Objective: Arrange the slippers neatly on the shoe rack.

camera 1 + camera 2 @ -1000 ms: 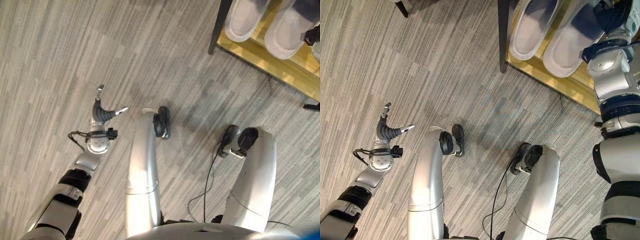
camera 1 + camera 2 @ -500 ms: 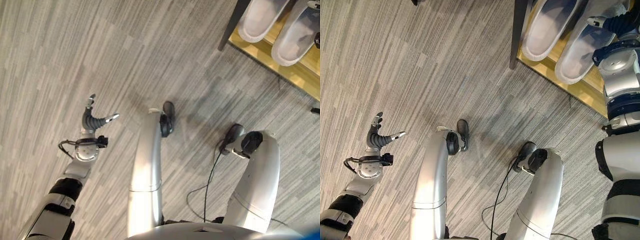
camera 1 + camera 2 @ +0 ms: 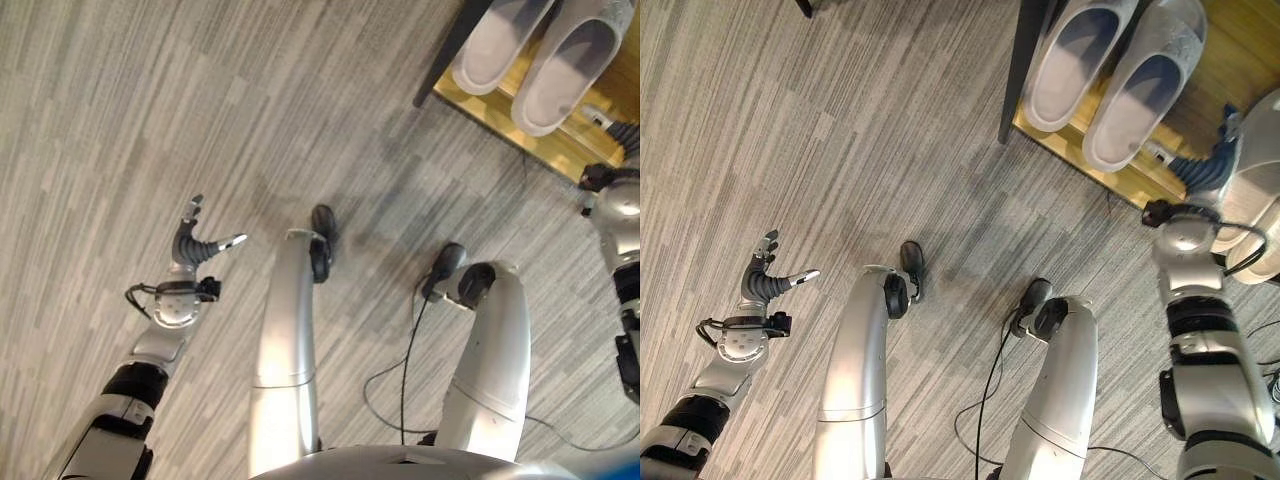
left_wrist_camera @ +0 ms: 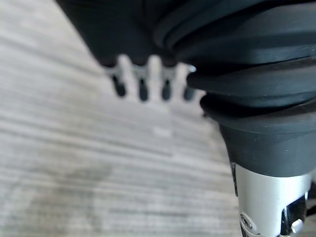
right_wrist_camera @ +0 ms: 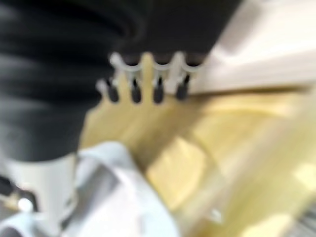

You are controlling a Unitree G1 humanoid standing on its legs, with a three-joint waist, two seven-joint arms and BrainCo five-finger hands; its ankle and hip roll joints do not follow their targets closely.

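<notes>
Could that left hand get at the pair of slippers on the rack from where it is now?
Probably not. The left hand hangs open over bare floor, far from the pair of slippers on the shoe rack; the right hand is right beside them.

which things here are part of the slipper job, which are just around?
Job:
- two grey slippers, side by side on the shoe rack
- third pale slipper by the right hand, open, beside the pair

Around:
- left hand, open over striped floor
</notes>
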